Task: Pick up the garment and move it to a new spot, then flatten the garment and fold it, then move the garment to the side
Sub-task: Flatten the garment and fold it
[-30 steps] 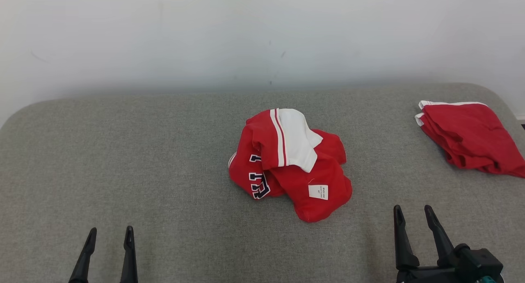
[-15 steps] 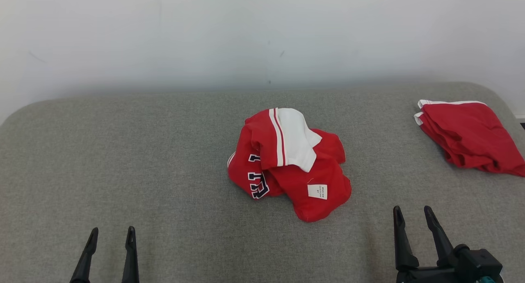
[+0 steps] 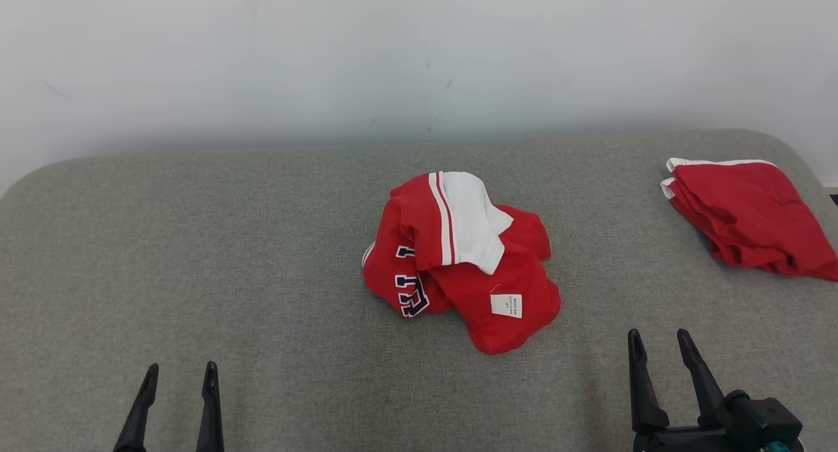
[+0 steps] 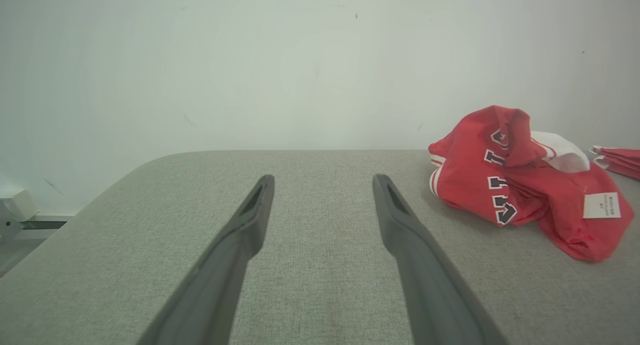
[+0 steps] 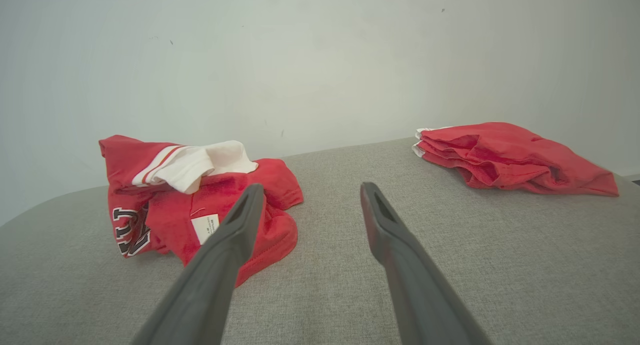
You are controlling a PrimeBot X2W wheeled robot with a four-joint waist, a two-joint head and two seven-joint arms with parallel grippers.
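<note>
1. Nearest the viewer, two dark claws hover over a table [image 3: 196, 255] covered in grey woven fabric. The left claw [image 3: 181, 367] is at the lower left and the right claw [image 3: 658, 334] at the lower right. Each has its fingers spread apart with nothing between them.
2. Beyond them, at the middle of the table, lies the garment [image 3: 517, 275], a crumpled red heap topped by a white panel edged with red and white stripes. It sits ahead of both claws, well apart from the left one and nearer the right one, touching neither.
3. A small white label [image 3: 507, 305] faces up on the garment's near side; its print is too small to read. Dark blue block letters [image 3: 411, 295] outlined in white show on the heap's left side, creased so no word can be made out.
4. Farther off to the right, near the table's rounded corner, a folded red cloth [image 3: 746, 216] with white trim lies flat.
5. Behind the table rises a plain pale wall [image 3: 393, 59] with a few faint marks.
</note>
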